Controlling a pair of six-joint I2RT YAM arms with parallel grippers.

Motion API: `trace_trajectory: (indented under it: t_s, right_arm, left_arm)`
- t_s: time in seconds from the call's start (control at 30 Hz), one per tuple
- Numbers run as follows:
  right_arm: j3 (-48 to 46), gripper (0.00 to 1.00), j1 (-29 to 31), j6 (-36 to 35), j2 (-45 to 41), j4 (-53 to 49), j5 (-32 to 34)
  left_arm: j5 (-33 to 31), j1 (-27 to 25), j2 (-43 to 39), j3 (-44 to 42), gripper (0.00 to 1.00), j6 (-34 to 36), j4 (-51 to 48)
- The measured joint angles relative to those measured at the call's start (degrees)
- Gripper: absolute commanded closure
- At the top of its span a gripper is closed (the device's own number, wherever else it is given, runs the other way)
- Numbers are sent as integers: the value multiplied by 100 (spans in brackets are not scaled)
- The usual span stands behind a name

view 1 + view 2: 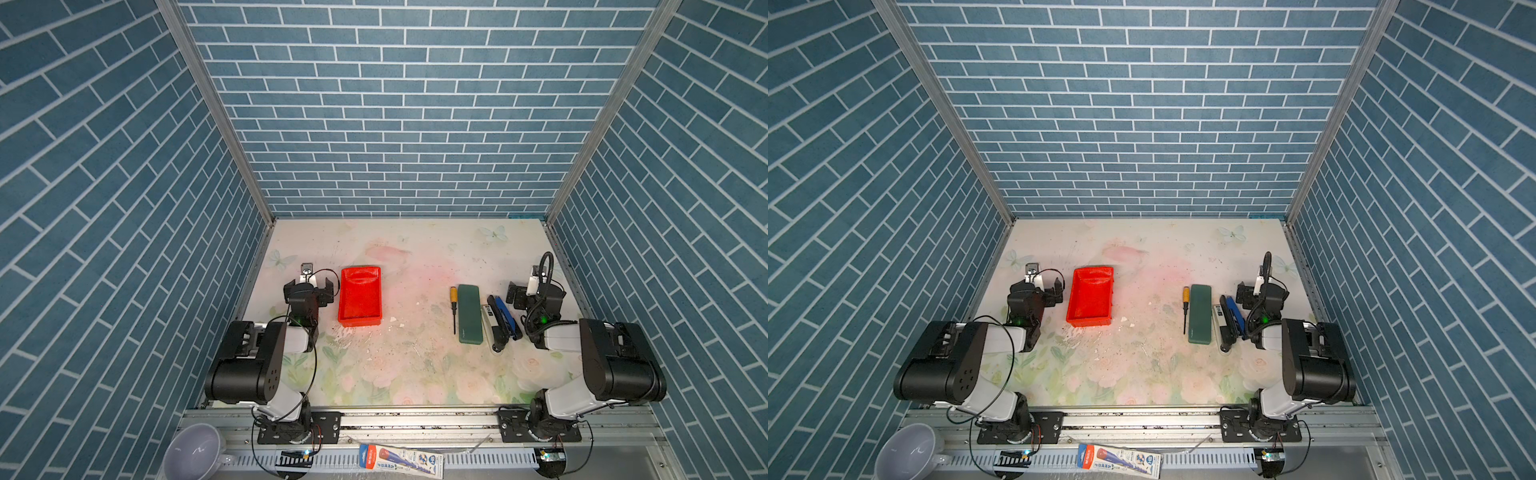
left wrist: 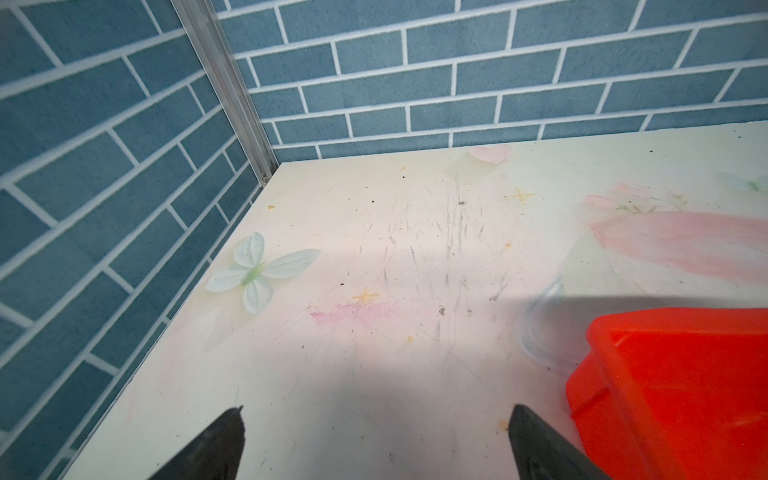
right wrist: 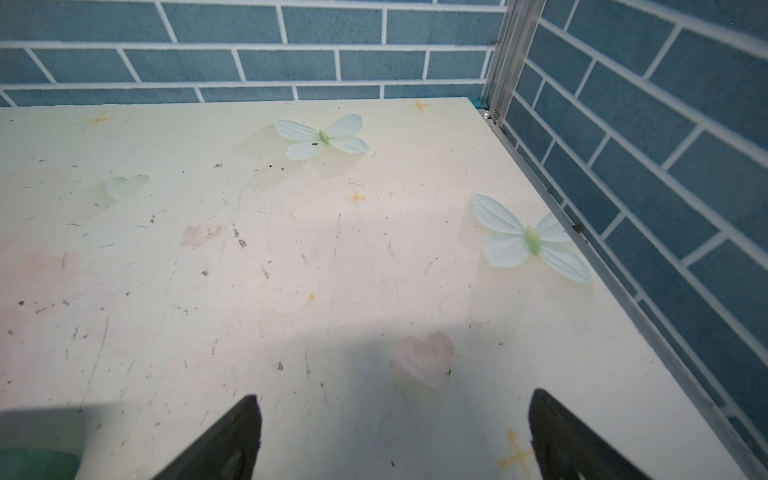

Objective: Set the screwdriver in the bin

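Bin empty, screwdriver on table

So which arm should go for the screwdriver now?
Right. The screwdriver lies on the right half of the table, beside the green case, nearer the open right pincer. The left pincer, also open, sits beyond the bin.

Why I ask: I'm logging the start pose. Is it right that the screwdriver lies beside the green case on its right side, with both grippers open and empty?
Not quite. In both top views the screwdriver lies on the left side of the green case, towards the bin. The left gripper and right gripper are indeed open and empty.
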Motion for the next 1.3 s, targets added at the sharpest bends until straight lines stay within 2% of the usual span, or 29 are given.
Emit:
trace_trajectory:
  t_s: [0.23, 0.43, 0.63, 0.87, 1.1, 1.3]
  right_arm:
    - [0, 1, 2, 0, -258, -197, 2]
    - [39, 1, 125, -4, -1106, -824, 151]
    - [675, 1, 601, 50, -1552, -2199, 389]
    - [1541, 1, 1438, 409, -1615, -3735, 400]
    - [2275, 1, 2518, 962, -1414, -4918, 758]
    - [2664, 1, 3161, 1582, -1099, -5368, 1137]
  left_arm:
    - [-22, 0, -232, -87, 0, -13, -70]
    - [-33, -70, -1423, -136, 0, 9, -651]
    - [269, -448, -2396, 105, 0, 7, -1473]
    - [1445, -942, -3042, 767, 0, 35, -2524]
    - [2813, -1012, -3543, 1084, 0, 367, -3523]
    - [3738, -1036, -3604, 1069, 0, 728, -4127]
